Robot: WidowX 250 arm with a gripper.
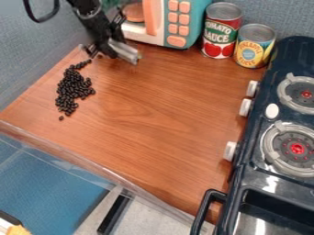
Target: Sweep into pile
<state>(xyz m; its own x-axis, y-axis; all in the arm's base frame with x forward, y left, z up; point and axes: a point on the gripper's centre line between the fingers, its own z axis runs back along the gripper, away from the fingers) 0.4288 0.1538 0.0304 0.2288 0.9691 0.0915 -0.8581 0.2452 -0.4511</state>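
The black gripper (109, 51) hangs at the upper left of the wooden counter, in front of the toy microwave. A silver, metallic-looking piece (126, 51) is at its lower end, pointing right; I cannot tell whether it is held or attached. Black beans (73, 88) lie in an elongated heap on the left of the counter, below and left of the gripper. One loose bean (60, 118) lies at the heap's lower end, and a few more are close under the gripper.
A teal and white toy microwave (173, 23) stands at the back, with a red tomato can (221, 31) and a yellow pineapple can (253, 46) beside it. The dark toy stove (279, 137) runs along the right. A clear rim (67, 153) borders the front edge.
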